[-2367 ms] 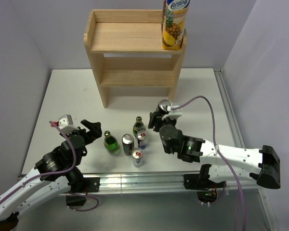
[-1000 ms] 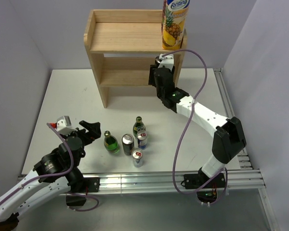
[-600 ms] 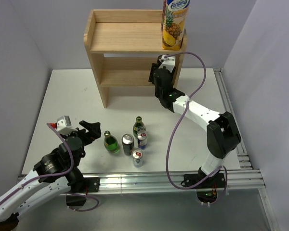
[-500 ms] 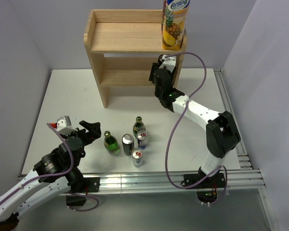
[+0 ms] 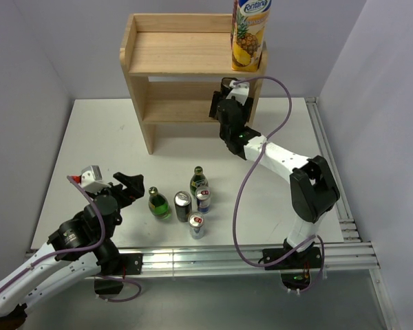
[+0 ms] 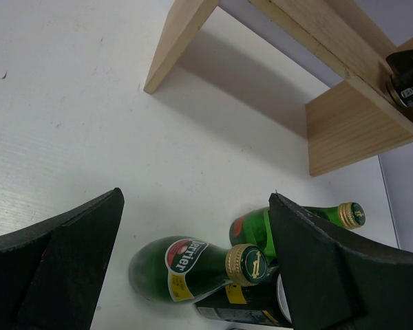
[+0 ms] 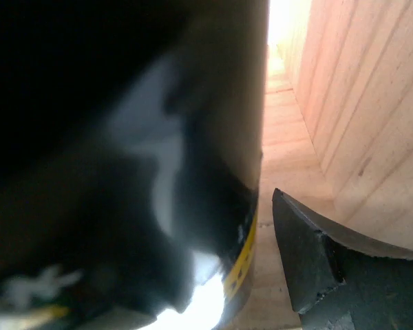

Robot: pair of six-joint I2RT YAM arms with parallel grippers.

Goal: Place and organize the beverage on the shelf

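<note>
Right now the right gripper (image 5: 221, 103) sits at the right end of the shelf's (image 5: 179, 55) lower tier. The can (image 7: 124, 172) stands upright dead ahead between the jaws, close to the side panel (image 7: 372, 103). The visible finger (image 7: 316, 265) shows a sliver of wood between it and the can, so the jaws read as apart; the other finger is hidden. Exit looks like straight back along the approach line, no sideways swing. Carton (image 5: 250, 34) stands on the top tier, right end. For the next pick the left gripper (image 6: 196, 206) is nearer: spread wide, empty, Perrier bottle (image 6: 193, 267) upright just ahead of it.
</note>
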